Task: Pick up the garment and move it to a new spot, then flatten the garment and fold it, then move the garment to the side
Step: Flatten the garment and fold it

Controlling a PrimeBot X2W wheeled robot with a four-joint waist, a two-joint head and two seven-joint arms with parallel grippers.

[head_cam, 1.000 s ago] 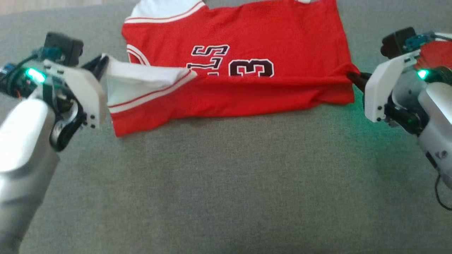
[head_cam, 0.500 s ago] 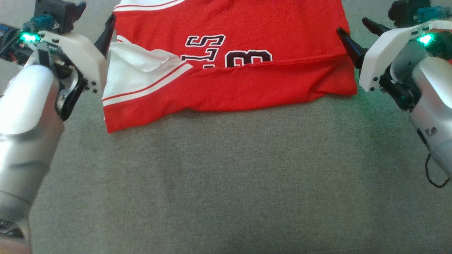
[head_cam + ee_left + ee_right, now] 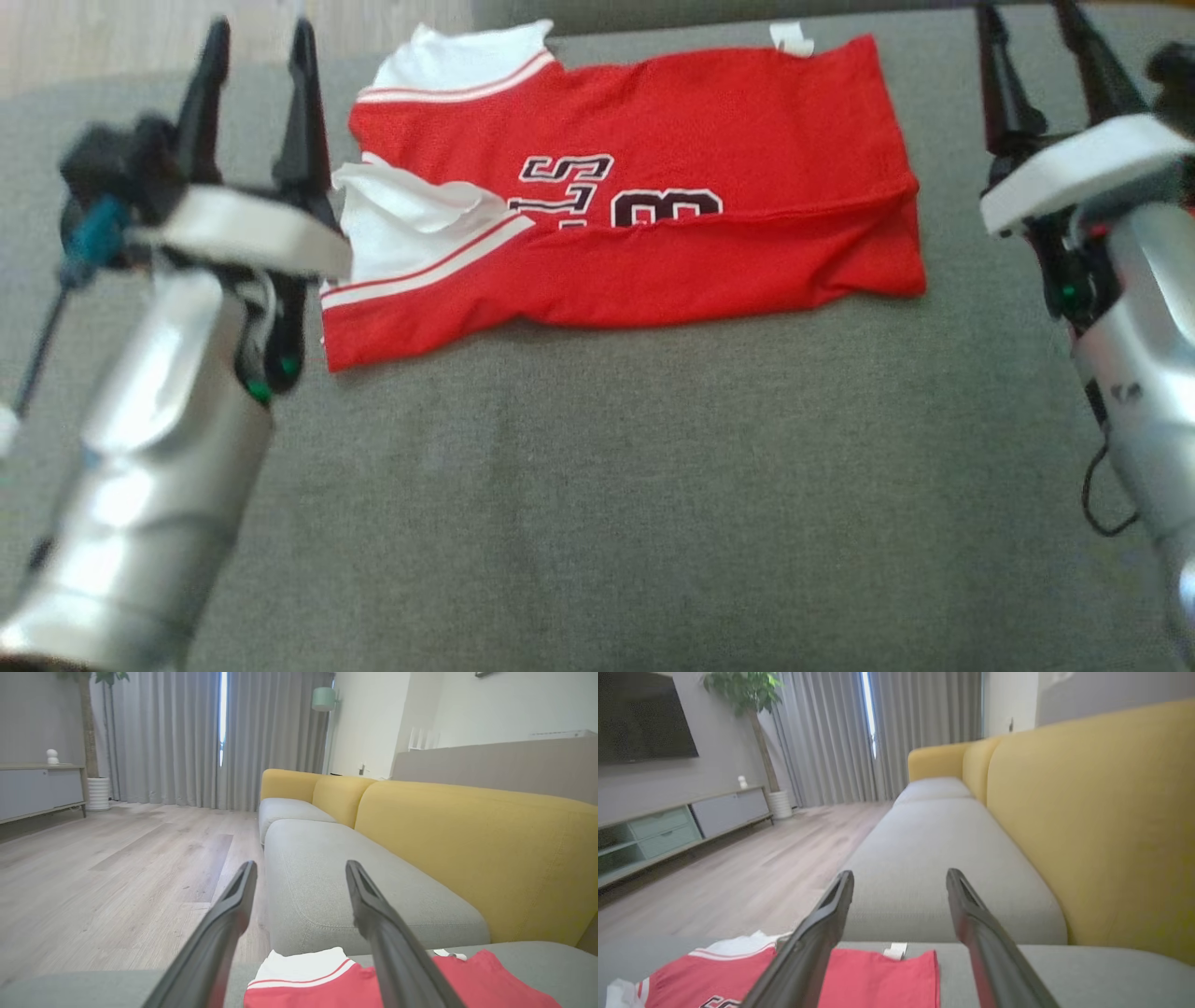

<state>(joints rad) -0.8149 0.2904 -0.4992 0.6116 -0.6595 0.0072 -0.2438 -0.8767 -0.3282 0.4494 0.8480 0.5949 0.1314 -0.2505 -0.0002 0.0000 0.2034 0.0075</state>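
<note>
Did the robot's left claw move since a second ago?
Yes. The left gripper was pinching the white sleeve of the jersey; now it has let go and drawn leftward off the cloth, open, fingers pointing up the view.

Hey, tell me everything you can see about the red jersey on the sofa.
The red jersey looks like soft knit fabric, with white sleeves trimmed in red stripes and dark, white-outlined print. It lies flat on the grey seat cushion, its near edge folded up over the lower half of the print. One white sleeve is crumpled at its left end; a small white tag sticks out at the far edge. The left gripper and right gripper stand open at either end, apparently clear of it.
</note>
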